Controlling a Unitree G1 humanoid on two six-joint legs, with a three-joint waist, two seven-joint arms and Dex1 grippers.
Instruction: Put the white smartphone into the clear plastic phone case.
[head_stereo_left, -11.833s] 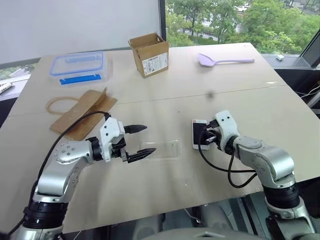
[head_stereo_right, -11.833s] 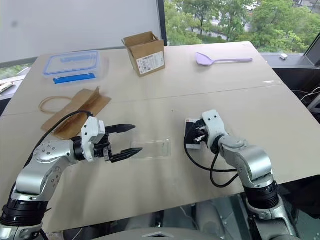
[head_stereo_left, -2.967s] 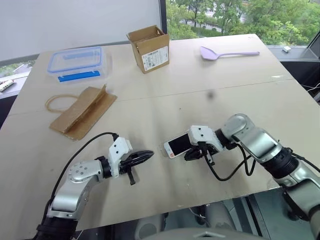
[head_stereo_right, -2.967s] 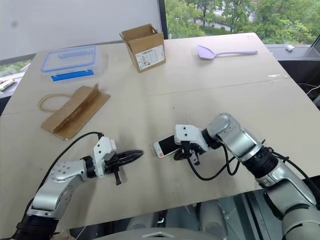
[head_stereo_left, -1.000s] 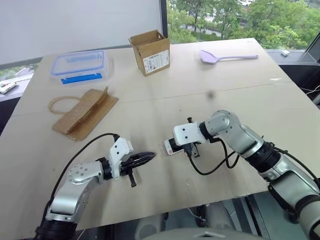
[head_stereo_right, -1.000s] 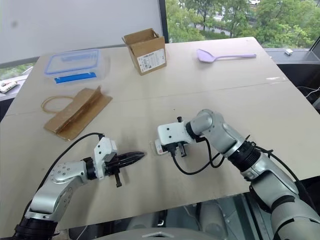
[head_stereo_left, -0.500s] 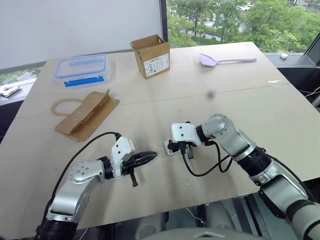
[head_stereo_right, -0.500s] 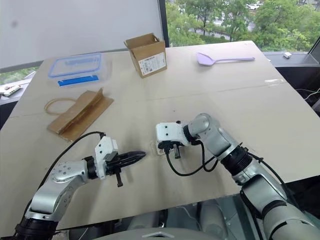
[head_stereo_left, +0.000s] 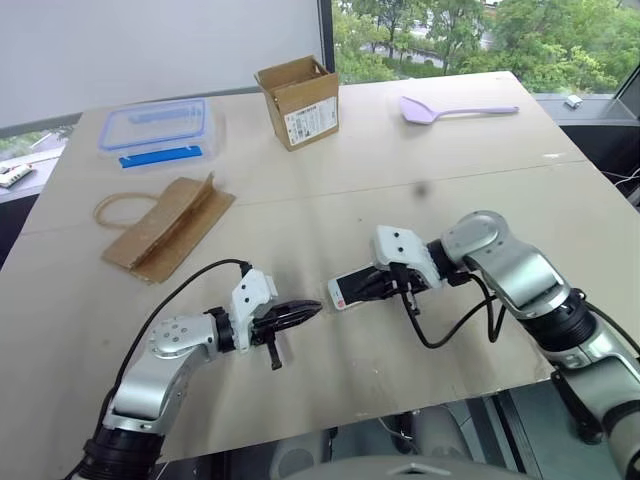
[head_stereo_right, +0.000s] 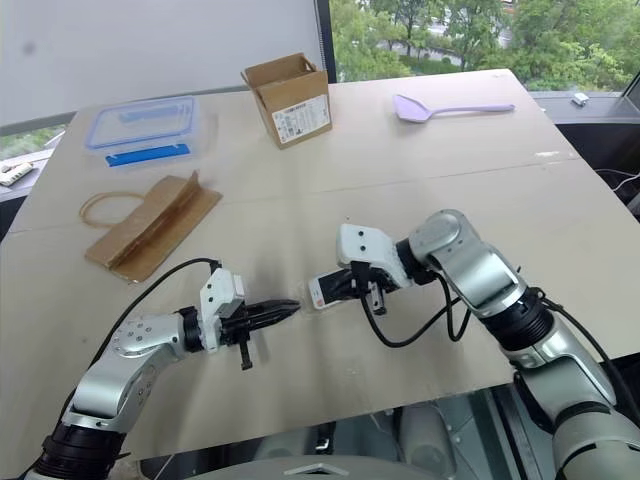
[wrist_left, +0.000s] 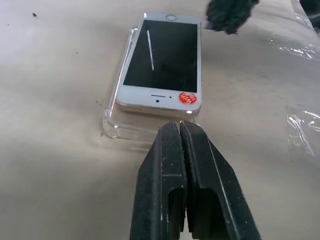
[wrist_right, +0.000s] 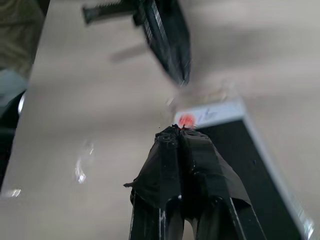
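Right claw (wrist_right: 175, 131), fingers together, presses your white smartphone (wrist_left: 162, 65) into the clear plastic phone case (wrist_left: 116, 125) near the worktop's middle; left claw (wrist_left: 179, 131) (also closed) braces nearby. Next, seat remaining corners.

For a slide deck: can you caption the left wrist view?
Shut left gripper at the rim of the clear plastic phone case, which holds the white smartphone on the beige table.

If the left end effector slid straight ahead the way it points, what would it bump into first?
Most likely the rim of the clear plastic phone case, just ahead of the shut left end effector, then the white smartphone lying in it.
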